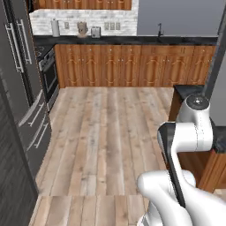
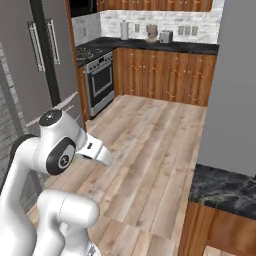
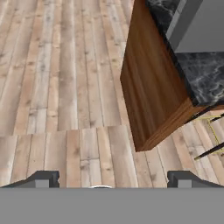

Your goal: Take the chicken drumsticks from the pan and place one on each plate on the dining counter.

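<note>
stage: barely started, nothing picked up | gripper wide open, empty, over floor by counter | left: both drumsticks

floor: wood planks | cabinets: brown wood | fridge: grey | backsplash: pale brick

Gripper jaws stand wide apart above wooden floor; dining counter corner, marble tabletop, at right.
</note>
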You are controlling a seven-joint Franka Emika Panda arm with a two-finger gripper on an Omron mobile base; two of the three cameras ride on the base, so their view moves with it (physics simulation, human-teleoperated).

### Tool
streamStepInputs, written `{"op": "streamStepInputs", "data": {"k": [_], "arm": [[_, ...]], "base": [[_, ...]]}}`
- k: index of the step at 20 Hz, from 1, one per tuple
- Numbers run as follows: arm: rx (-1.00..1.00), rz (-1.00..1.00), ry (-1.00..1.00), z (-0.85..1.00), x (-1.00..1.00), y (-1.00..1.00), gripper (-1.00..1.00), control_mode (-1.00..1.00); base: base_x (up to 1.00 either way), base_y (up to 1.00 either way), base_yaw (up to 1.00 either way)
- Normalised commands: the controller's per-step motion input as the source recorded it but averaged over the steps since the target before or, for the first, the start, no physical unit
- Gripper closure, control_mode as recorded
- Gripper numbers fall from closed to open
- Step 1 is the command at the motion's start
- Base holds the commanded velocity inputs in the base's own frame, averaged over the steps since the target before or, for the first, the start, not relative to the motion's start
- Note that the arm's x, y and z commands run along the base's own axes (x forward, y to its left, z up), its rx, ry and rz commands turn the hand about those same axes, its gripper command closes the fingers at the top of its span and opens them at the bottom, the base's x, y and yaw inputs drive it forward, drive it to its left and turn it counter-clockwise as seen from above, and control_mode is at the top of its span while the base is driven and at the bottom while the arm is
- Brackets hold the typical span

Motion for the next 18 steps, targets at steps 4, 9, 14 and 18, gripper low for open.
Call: {"op": "streamStepInputs", "data": {"k": [4,9,14,18], "arm": [[0.0,0.0,0.0,0.0,0.0,0.0,-1.0,1.0],[0.0,0.0,0.0,0.0,0.0,0.0,-1.0,1.0],[0.0,0.0,0.0,0.0,0.0,0.0,-1.0,1.0],[0.0,0.0,0.0,0.0,0.0,0.0,-1.0,1.0]], "base": [[1.0,1.0,-0.34],[1.0,1.0,-0.28],[1.0,0.69,-0.14],[1.0,0.13,0.0]]}}
